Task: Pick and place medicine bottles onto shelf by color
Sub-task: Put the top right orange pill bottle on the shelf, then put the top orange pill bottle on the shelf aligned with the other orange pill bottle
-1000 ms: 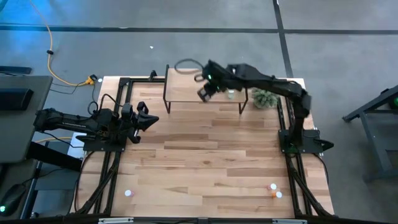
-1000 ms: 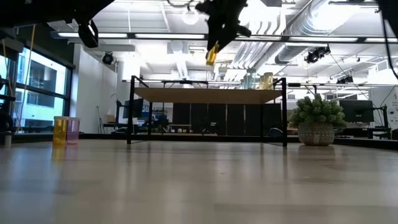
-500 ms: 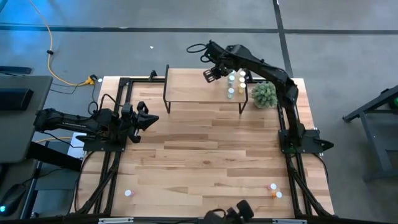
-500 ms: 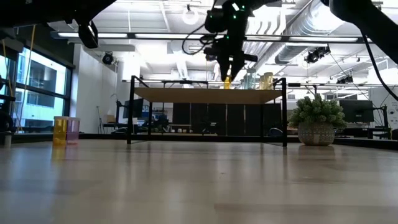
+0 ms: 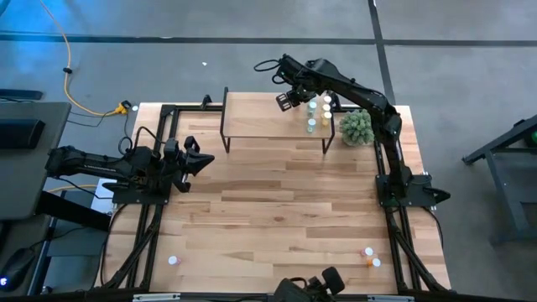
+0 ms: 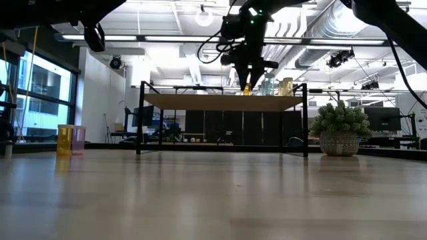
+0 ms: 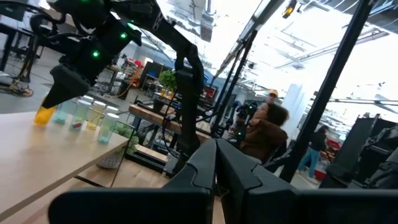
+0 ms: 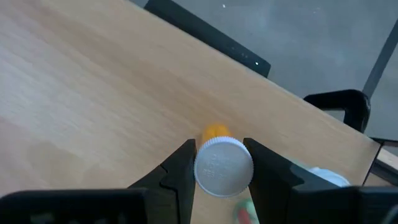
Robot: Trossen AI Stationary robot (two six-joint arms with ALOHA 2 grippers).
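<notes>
- Right gripper (image 8: 219, 163) sits above the shelf (image 5: 252, 122), over the far part of its top and toward the right end, its two fingers (image 8: 181, 163) clamped on the white cap of an orange medicine bottle (image 8: 216, 132).
- From the wrist camera the held bottle hangs upright, cap up, with the orange body showing below the cap against the light wood (whether its base touches the wood I cannot tell).
- At table height the same gripper (image 6: 248, 75) comes down from above, the orange bottle (image 6: 247, 88) at its tip just at the level of the shelf top (image 6: 223, 101).
- Just right of the held bottle, a small cluster of bottles (image 5: 319, 113) already stands on the shelf top, pale green, yellowish and white ones close together near the right end.
- Beside the shelf's right end stands a round green plant (image 5: 357, 127) in a pot on the table (image 5: 277, 210).
- Left gripper (image 5: 201, 159) waits at the left edge of the table, well apart from the shelf, its fingers (image 7: 214, 165) pressed together on nothing.
- More bottles remain on the table: one (image 5: 174, 260) at the near left, and a few (image 5: 370, 256) at the near right, pink and orange among them.
- Low at the left of the table-height view, a yellow and a pink bottle (image 6: 69, 140) stand side by side.
- Beyond the table, people (image 7: 264, 127) show in the room.
</notes>
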